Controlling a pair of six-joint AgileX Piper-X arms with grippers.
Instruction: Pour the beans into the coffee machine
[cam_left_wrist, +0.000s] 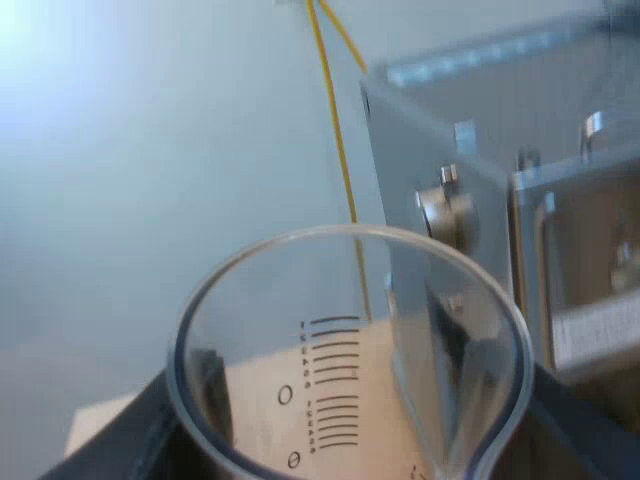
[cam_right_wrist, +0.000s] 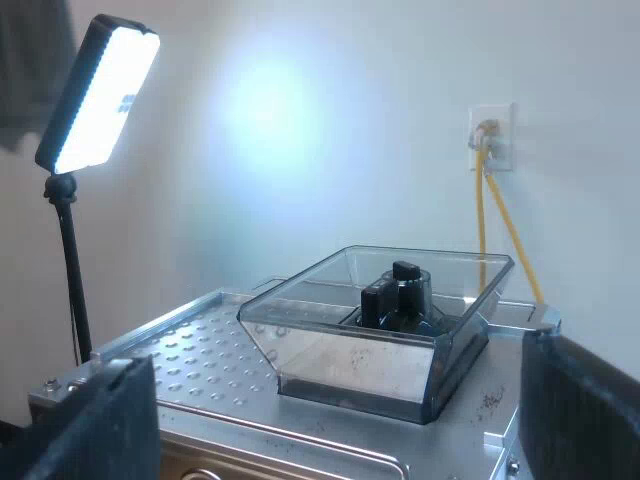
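In the left wrist view, the measuring glass (cam_left_wrist: 340, 370) is gripped on both sides by the closed fingers of the left gripper (cam_left_wrist: 360, 440), close beside the coffee machine (cam_left_wrist: 440, 150). Its bottom is hidden, so it cannot be told whether it holds beans.

In the right wrist view, the right gripper (cam_right_wrist: 335, 410) is spread wide with nothing held, facing the clear hopper (cam_right_wrist: 380, 320) on the machine's top.

The glass should be lifted above the hopper's rim, its spout centred over the opening, then tilted slowly.
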